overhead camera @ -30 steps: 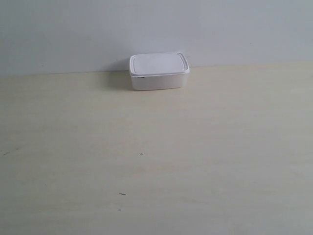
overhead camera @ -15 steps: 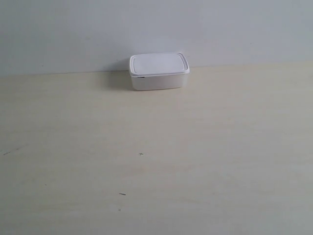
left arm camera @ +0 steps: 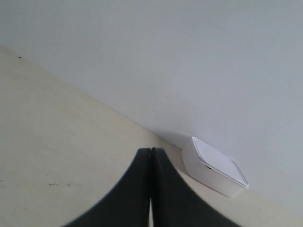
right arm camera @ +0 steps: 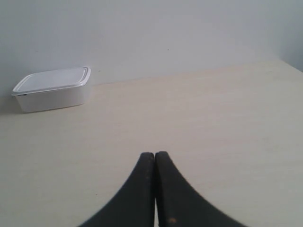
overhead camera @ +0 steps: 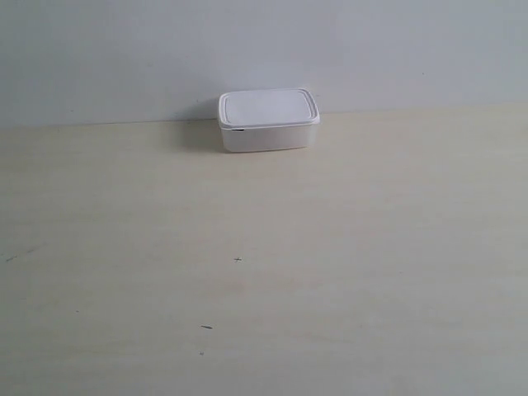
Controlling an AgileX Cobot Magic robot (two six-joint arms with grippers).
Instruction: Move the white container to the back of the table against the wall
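The white container (overhead camera: 268, 120), lid on, stands at the far edge of the table (overhead camera: 264, 272), right by the wall (overhead camera: 264, 49). It also shows in the left wrist view as the white container (left arm camera: 215, 168) and in the right wrist view as the white container (right arm camera: 53, 88). My left gripper (left arm camera: 150, 150) is shut with nothing in it, well back from the box. My right gripper (right arm camera: 155, 154) is likewise shut and empty, far from the box. Neither arm appears in the exterior view.
A few tiny dark specks (overhead camera: 205, 327) mark the pale tabletop near the front. The table's far edge meets the wall along a straight line. The table's right corner shows in the right wrist view.
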